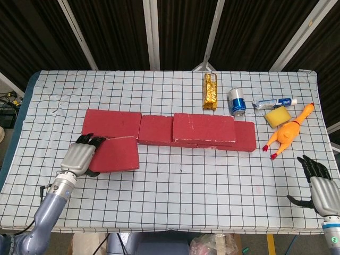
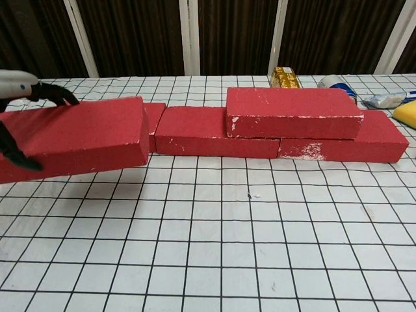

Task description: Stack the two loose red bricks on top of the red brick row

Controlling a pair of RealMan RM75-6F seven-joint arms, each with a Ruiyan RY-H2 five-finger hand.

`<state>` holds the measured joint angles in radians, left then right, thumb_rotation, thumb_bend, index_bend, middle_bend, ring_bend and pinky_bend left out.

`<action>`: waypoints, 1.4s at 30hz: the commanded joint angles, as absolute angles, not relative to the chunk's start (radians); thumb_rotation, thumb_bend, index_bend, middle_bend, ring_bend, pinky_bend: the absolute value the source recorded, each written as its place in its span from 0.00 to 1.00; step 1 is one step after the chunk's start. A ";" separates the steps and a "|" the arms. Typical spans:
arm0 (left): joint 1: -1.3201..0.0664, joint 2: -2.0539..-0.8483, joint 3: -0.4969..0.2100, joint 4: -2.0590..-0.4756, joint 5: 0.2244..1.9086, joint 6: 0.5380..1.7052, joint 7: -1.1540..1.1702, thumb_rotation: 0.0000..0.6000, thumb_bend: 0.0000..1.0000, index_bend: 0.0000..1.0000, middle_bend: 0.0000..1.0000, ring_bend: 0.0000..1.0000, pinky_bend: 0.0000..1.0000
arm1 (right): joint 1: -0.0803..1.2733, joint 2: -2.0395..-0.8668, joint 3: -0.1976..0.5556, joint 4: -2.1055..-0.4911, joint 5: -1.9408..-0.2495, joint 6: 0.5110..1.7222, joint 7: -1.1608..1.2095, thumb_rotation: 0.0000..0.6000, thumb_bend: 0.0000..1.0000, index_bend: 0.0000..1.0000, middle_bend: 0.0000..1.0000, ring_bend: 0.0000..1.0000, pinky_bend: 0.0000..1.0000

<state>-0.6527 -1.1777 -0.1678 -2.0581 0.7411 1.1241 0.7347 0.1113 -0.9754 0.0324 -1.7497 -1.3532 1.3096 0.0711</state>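
Done: I count one brick (image 1: 204, 127) already on the brick row (image 1: 154, 129).
In hand: my left robot hand (image 1: 79, 158) clamps the second brick (image 1: 115, 154), lifted near the row's left end.
Right robot hand (image 1: 321, 187): idle, fingers apart.
Left: set it on top.

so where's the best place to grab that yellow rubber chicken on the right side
Probably around its fat orange body, coming from above with the right robot hand, which is nearer to it and open. The rubber chicken lies flat on the table, slanted, and its yellow neck looks thin and likely to bend or slip. The yellow sponge sits close by its upper side, so close across the body from the free sides.
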 commanded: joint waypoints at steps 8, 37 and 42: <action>-0.964 -1.067 -0.220 -1.931 0.446 0.928 0.876 1.00 0.00 0.27 0.27 0.06 0.10 | 0.121 -0.991 0.043 -1.749 -1.323 1.289 0.032 1.00 0.16 0.00 0.00 0.00 0.00; -1.125 -1.354 -0.194 -1.467 0.505 0.810 0.682 1.00 0.00 0.29 0.29 0.06 0.10 | 0.125 -1.012 0.060 -1.749 -1.271 1.271 -0.020 1.00 0.16 0.00 0.00 0.00 0.00; -1.158 -1.376 -0.182 -1.446 0.481 0.796 0.701 1.00 0.00 0.29 0.29 0.06 0.10 | 0.123 -1.010 0.061 -1.753 -1.271 1.274 -0.022 1.00 0.16 0.00 0.00 0.00 0.00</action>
